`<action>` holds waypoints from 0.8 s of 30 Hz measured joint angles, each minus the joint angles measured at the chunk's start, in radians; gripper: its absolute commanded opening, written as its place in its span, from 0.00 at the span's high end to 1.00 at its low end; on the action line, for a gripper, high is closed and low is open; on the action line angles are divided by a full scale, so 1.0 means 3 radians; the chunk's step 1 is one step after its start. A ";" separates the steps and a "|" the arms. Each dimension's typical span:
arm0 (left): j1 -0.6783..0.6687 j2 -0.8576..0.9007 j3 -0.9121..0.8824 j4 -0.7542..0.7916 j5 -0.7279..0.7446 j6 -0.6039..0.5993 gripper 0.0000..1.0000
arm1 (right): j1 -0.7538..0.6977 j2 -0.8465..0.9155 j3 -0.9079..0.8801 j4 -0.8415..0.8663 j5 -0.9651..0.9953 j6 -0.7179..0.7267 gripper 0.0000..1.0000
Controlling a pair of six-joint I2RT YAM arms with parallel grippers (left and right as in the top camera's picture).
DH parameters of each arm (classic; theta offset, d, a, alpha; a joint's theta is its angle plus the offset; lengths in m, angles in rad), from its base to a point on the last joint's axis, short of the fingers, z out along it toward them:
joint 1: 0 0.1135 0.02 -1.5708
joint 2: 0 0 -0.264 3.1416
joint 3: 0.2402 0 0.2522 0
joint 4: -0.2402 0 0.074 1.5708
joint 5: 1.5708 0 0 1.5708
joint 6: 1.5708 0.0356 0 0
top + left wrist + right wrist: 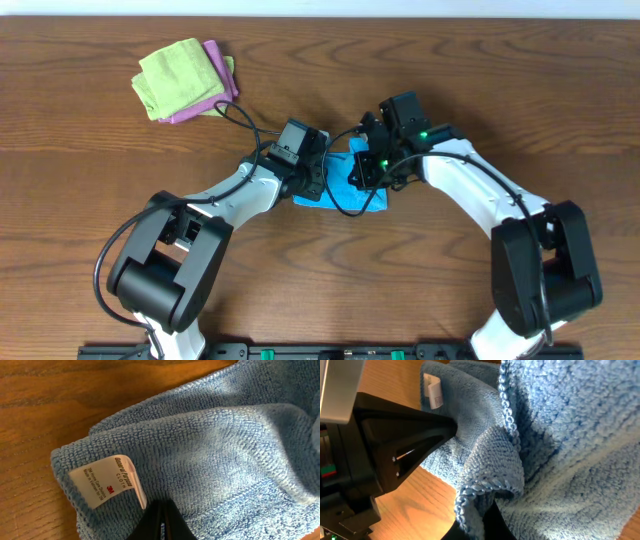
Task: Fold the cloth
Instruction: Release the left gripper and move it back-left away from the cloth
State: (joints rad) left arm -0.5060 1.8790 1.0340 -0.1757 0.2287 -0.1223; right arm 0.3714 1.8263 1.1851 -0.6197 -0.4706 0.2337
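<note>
at the middle of the desk (330, 290) the cloth (338, 176) lies bunched between both arms. the left hand (158, 510) is closed to a point on it beside the white tag (107, 482), likely anchoring that corner. the right hand (479, 527) sits under a raised hem, probably to carry it over; it is closed.

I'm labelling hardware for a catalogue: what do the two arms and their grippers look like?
Both arms have white curved links and bulky black joint housings. The left arm and right arm each carry loose black cables. The left gripper and right gripper are black; green lights glow near the right one.
</note>
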 measured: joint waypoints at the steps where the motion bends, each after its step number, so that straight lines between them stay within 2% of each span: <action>1: 0.0003 0.0000 0.0004 -0.0001 -0.0001 0.0000 0.94 | 0.0009 0.0000 0.0000 0.0000 0.0000 0.0006 0.98; 10: 0.0254 -0.0099 0.0080 -0.0116 -0.0001 0.0000 0.94 | 0.0037 0.0000 0.0000 0.0014 -0.0001 0.0039 0.99; 24: 0.0486 -0.0884 0.0089 -0.0228 -0.0011 0.0000 0.94 | 0.0126 0.0000 0.0148 0.0032 0.0000 0.0041 0.99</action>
State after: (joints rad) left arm -0.3603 1.6138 1.0607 -0.2440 0.2253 -0.1223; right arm 0.4091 1.8263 1.2293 -0.6102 -0.4706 0.2459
